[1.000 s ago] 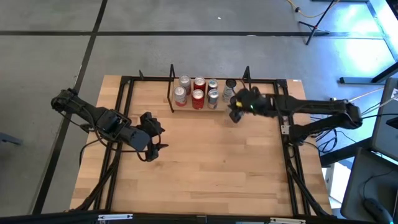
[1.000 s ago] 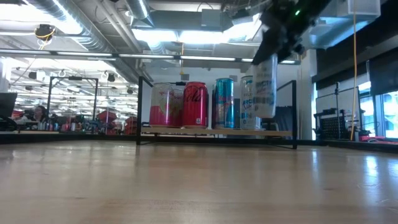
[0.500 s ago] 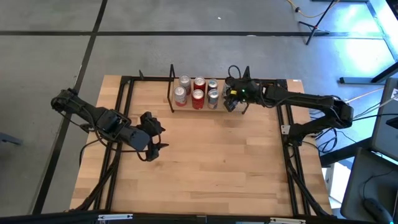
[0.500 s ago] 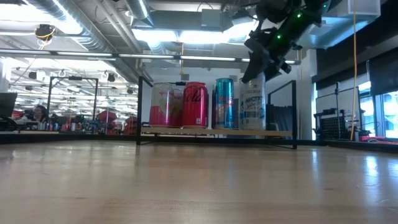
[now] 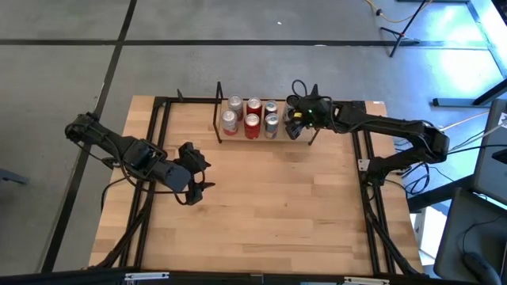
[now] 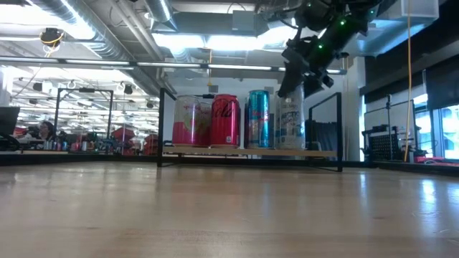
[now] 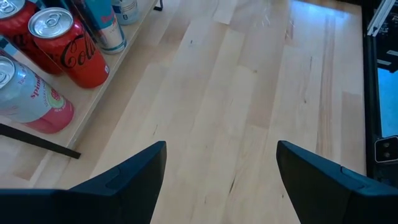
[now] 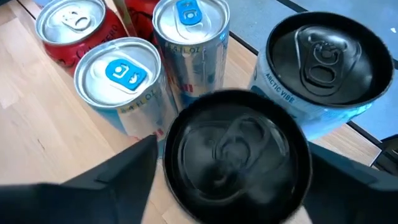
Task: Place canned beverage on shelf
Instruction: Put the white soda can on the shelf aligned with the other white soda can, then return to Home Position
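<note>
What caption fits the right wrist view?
Right gripper releases a black-topped can at the shelf, beside four other cans.

The table (image 5: 261, 206) is pale wood in long planks, smooth with a faint sheen; in the low view its surface mirrors the ceiling lights. The shelf (image 6: 251, 152) at upper centre of the high view is a thin light-wood board with matt black metal rod ends. The red can (image 7: 68, 53) is glossy printed metal with a bright brushed-silver lid. The black-topped can (image 8: 236, 155) at lower centre of the right wrist view has a dark, satin metal lid. The left gripper (image 7: 221, 180) has matt black, plastic-looking fingers.
</note>
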Controlling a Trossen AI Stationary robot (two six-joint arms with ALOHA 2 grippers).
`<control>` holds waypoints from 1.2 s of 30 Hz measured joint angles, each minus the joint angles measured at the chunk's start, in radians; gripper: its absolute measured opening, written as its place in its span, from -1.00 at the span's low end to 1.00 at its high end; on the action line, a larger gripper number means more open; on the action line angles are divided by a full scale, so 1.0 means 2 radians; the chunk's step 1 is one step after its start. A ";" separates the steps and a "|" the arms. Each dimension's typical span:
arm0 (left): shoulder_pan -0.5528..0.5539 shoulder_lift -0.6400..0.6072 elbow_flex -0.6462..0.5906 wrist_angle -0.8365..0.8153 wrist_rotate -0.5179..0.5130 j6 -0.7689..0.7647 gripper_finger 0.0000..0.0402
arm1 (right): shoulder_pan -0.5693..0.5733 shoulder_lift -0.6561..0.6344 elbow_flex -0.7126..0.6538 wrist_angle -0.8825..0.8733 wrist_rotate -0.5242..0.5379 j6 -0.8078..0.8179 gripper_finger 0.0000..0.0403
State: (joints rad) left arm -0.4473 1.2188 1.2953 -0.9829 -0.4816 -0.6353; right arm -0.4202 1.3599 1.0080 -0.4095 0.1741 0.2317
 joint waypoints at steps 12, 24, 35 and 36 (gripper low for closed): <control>0.000 0.000 0.000 0.011 -0.002 -0.008 0.45 | 0.001 0.000 0.099 -0.106 -0.037 -0.027 0.97; -0.002 0.002 0.000 0.043 0.051 0.050 0.03 | 0.131 -0.039 0.182 -0.093 -0.079 -0.009 0.55; -0.045 -0.036 -0.022 0.079 0.043 0.123 -0.96 | 0.236 -0.076 0.146 -0.068 -0.005 0.016 -0.87; -0.050 -0.046 -0.033 0.093 0.040 0.123 -0.97 | 0.239 -0.085 0.132 -0.054 0.000 0.024 -0.93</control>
State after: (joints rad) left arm -0.5478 1.1262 1.2293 -0.7969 -0.4009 -0.3895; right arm 0.0582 1.1904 1.2711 -0.5172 0.1742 0.2790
